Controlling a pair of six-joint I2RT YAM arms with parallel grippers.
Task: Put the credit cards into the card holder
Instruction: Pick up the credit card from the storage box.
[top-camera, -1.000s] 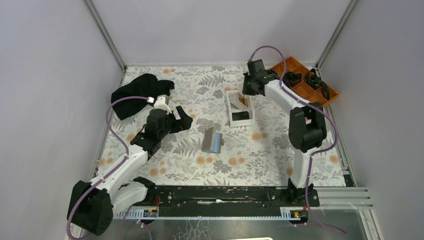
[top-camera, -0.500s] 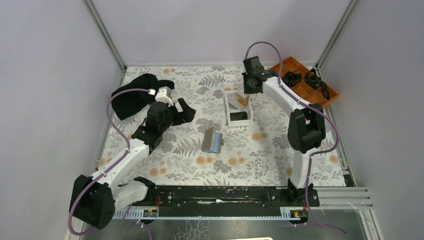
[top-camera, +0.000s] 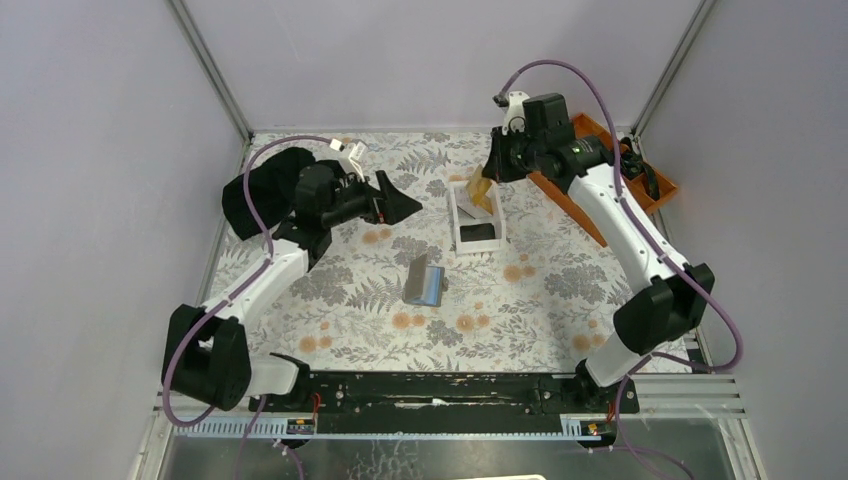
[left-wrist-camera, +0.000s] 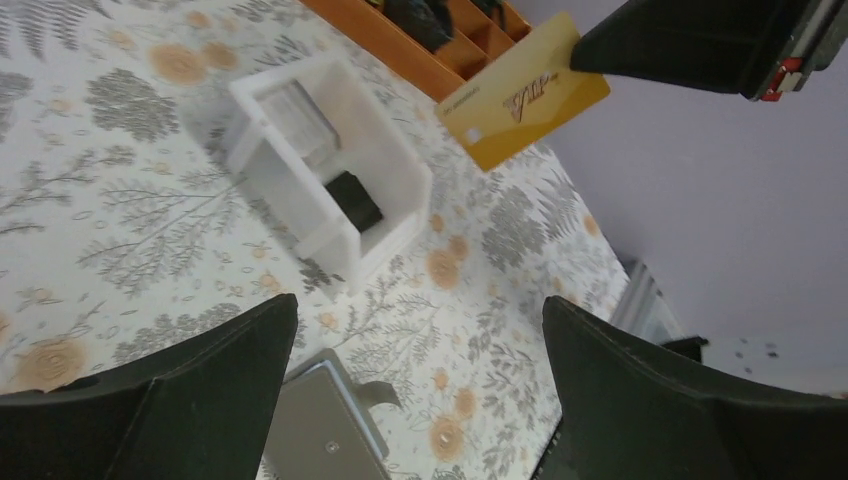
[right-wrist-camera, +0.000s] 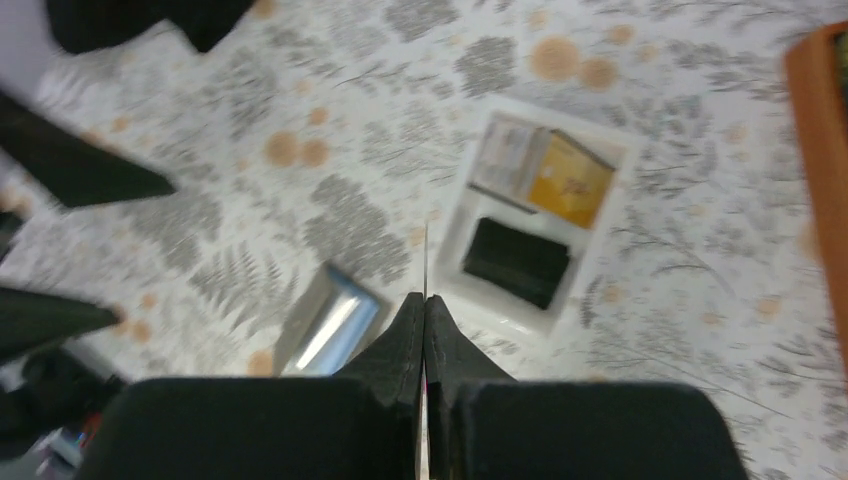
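Right pincer clamped shut on the edge of an orange-gold plastic credit card, holding it in the air above the far end of a white rectangular walled tray. A black card lies in that tray's near end. Left pincer, spread wide and empty, hangs left of the tray. The metallic grey folding card holder rests on the floral worktop, near-left of the tray.
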